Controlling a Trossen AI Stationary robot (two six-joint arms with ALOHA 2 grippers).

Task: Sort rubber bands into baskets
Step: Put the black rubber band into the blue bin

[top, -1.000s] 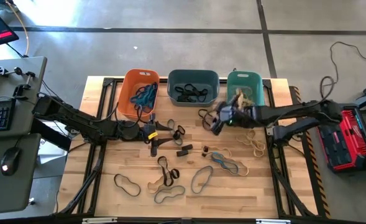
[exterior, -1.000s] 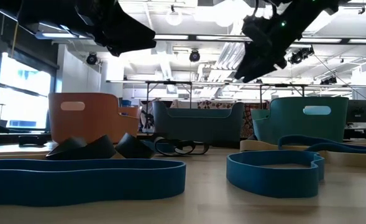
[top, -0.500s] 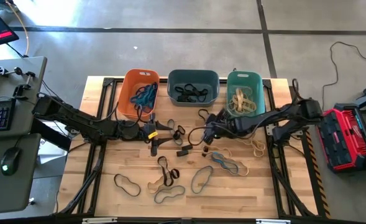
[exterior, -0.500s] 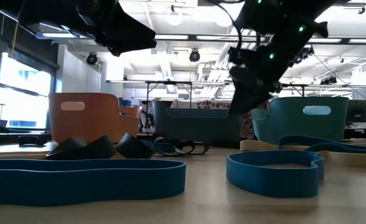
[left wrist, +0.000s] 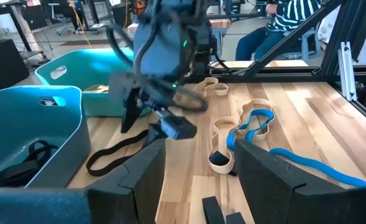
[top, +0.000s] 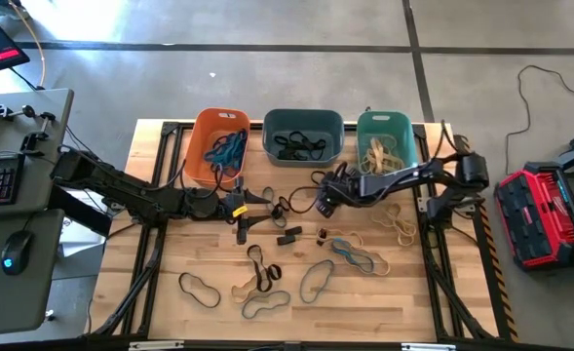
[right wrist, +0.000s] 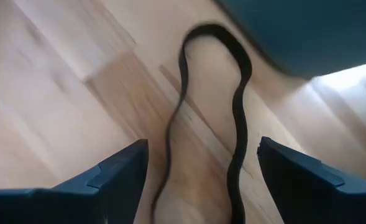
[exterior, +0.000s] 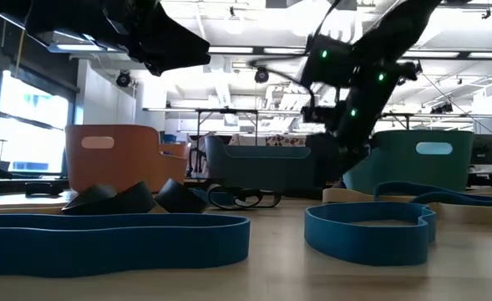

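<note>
Three baskets stand in a row at the table's far edge: orange (top: 218,146), slate (top: 303,136) and teal (top: 384,146), each with bands inside. My right gripper (top: 324,201) is open and low over a thin black rubber band (right wrist: 235,106) that lies flat on the wood in front of the slate basket. Its fingers stand on either side of the band's near part without touching it (right wrist: 201,180). My left gripper (top: 250,211) is open and empty in front of the orange basket, with its fingers (left wrist: 198,180) pointing toward the right gripper (left wrist: 164,93).
Loose bands lie across the table's middle and near part: blue (top: 350,255), tan (top: 399,226), black (top: 199,290) and grey-blue (top: 316,278). Small black pieces (top: 288,235) lie between the grippers. A person (left wrist: 288,18) sits beyond the table.
My right gripper has gone from beside the teal basket toward the table's left and come down close to the table, over the black band in front of the slate basket. Its arm has drawn in and bent. The bands on the table have kept still.
</note>
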